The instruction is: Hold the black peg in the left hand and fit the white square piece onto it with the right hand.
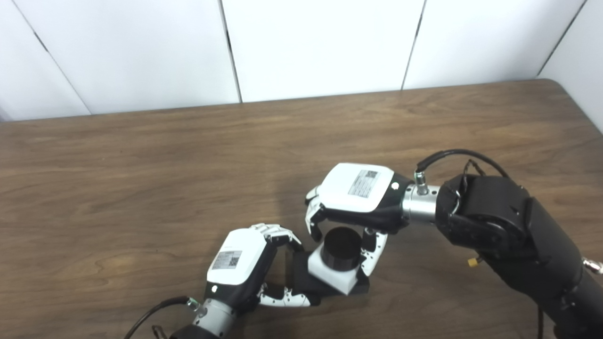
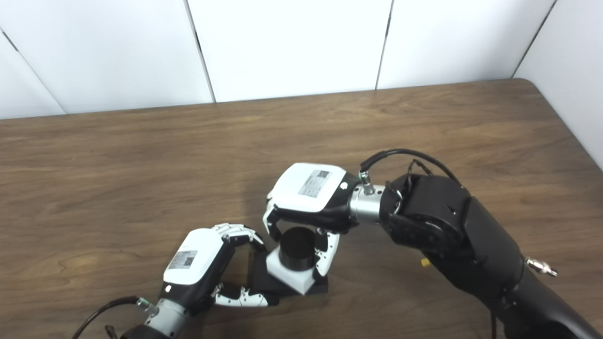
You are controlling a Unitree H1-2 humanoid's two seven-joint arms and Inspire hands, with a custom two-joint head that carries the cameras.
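1. The left hand point(image 1: 245, 266) grips the black base of the black peg point(image 1: 341, 248); its fingers curl over the base's left edge and its thumb lies along the near edge.
2. The peg stands upright on the wooden table point(image 1: 141, 188), its round top clear above everything around it.
3. The white square piece point(image 1: 335, 278) sits around the peg, low on its shaft and resting on or just above the base; whether it is fully seated cannot be told.
4. The right hand point(image 2: 304, 212) hovers over the peg from the right side, palm down. Its fingers hang to the left of the peg and its thumb point(image 1: 372, 256) reaches down on the right, touching or nearly touching the white piece.
5. Whether the right hand truly pinches the piece or only brackets it is unclear, since the fingertips are partly hidden behind the peg.
6. Judged from this, the fitting step is at or near its end: the piece is already threaded over the peg.
7. The next move probably calls for a gentle downward press to confirm seating, then spreading the right fingers and lifting straight up from the peg so nothing drags the piece back off, while the left hand holds the base firm.
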